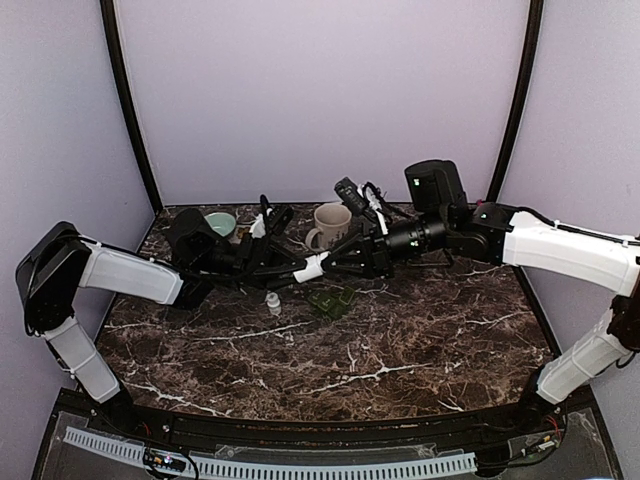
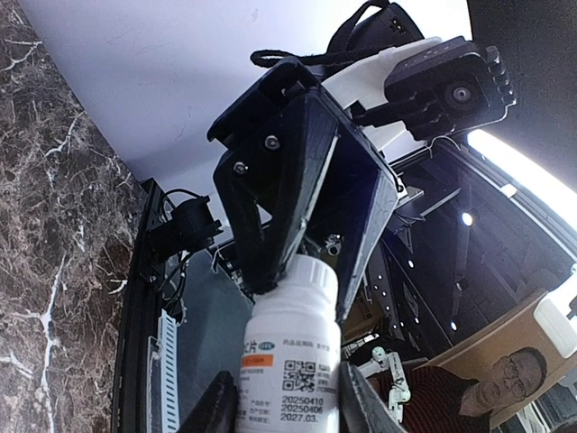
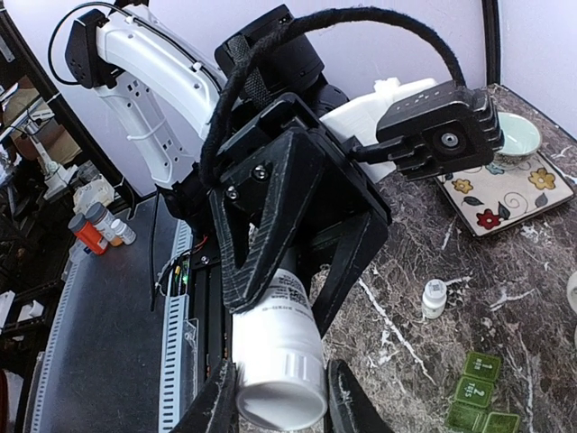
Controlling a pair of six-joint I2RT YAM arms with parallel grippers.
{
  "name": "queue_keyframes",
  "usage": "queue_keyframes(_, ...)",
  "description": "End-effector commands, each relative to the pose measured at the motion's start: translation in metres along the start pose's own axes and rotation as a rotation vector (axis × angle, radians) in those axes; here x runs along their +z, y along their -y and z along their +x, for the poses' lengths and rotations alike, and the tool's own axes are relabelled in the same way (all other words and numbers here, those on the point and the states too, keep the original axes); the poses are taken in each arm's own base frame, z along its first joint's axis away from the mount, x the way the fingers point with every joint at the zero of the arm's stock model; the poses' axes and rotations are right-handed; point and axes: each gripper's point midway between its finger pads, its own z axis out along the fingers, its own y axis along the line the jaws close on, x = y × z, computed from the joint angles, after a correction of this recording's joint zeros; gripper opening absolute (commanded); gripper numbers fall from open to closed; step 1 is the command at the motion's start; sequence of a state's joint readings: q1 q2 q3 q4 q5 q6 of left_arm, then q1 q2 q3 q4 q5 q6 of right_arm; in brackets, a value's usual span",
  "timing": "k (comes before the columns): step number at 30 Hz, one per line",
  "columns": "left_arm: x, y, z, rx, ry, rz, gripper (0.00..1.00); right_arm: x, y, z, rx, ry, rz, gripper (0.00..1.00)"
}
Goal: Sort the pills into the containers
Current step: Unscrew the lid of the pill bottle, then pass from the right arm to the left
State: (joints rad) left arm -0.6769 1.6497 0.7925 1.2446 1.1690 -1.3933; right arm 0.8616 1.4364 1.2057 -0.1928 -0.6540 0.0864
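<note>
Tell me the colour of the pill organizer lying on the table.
Green. The pill organizer shows best in the right wrist view.

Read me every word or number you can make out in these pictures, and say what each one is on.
"20250410": on the bottle, first date line of its label.
"2027.03.": same label, third date line.
The second date line reads "20250406".
Chinese print on the label and its QR code: too small to read.
Marks on the green pill box lids: "1" and "2"; the smaller print is too blurred to read.
</note>
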Motion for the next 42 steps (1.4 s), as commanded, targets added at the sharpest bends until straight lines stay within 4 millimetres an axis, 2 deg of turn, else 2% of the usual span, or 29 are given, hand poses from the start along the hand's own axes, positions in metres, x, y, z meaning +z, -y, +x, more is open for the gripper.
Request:
queue_keyframes(1,0.006,0.054,0.000,0.184,-0.057,0.118,0.17,0.007,0.021,0.017,0.016,-0.034,0.072,0.02)
queue_keyframes(18,0.006,0.053,0.003,0.190,-0.074,0.151,0.17,0.002,0.009,-0.003,0.076,0.038,-0.041,0.05)
queue_keyframes(27,0.006,0.054,0.005,0.191,-0.085,0.158,0.17,0.000,0.005,-0.008,0.114,0.057,-0.106,0.06)
queue_keyframes(42,0.007,0.054,0.003,0.184,-0.098,0.164,0.16,-0.010,0.010,-0.013,0.137,0.089,-0.127,0.09)
